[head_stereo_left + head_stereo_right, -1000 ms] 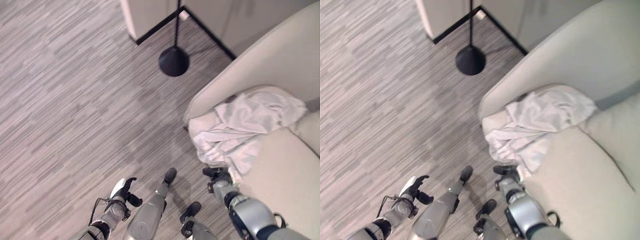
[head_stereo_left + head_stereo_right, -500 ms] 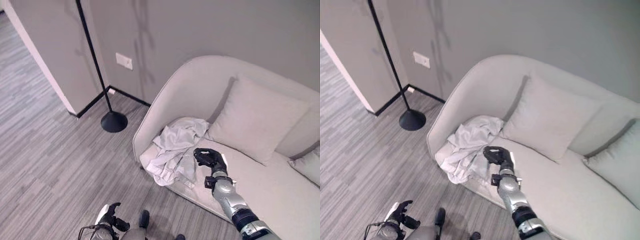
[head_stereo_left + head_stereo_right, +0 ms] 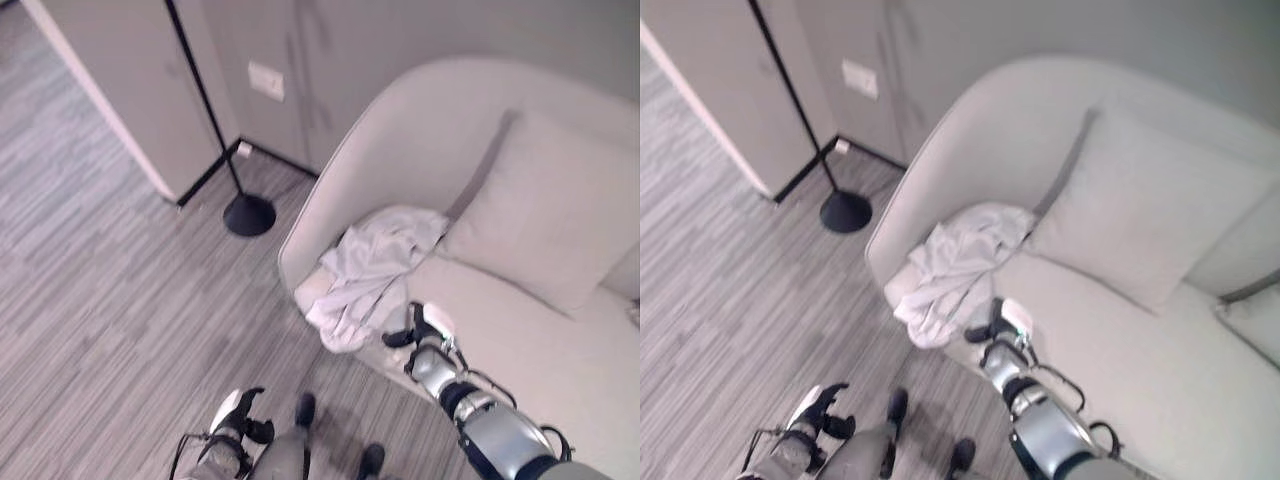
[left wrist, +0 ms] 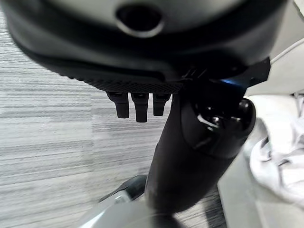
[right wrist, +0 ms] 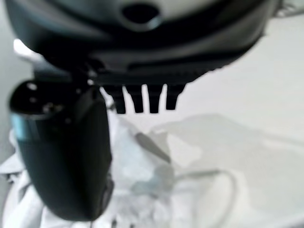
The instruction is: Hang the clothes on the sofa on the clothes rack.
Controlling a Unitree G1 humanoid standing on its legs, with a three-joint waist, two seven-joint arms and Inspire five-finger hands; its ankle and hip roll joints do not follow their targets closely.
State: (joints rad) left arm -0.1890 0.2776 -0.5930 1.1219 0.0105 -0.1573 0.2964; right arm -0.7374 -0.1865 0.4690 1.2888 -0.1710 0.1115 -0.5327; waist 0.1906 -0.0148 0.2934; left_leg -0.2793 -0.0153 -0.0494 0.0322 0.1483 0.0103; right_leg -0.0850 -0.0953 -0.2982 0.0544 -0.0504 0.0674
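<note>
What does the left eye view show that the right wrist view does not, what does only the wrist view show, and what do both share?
Only the left eye view shows the clothes rack's black pole and round base on the floor, the sofa's cushion, and the left hand low by the floor. Only the right wrist view shows the right hand's fingers straight, holding nothing. Both show the right hand beside the crumpled white clothes on the pale sofa.

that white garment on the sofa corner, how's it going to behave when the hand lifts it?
Probably floppy: the white garment lies crumpled in soft folds and hangs over the sofa front edge, so it should sag and unfold when lifted. Likely light, as it looks like thin fabric. The right hand, fingers straight beside it, may pinch only one layer.
</note>
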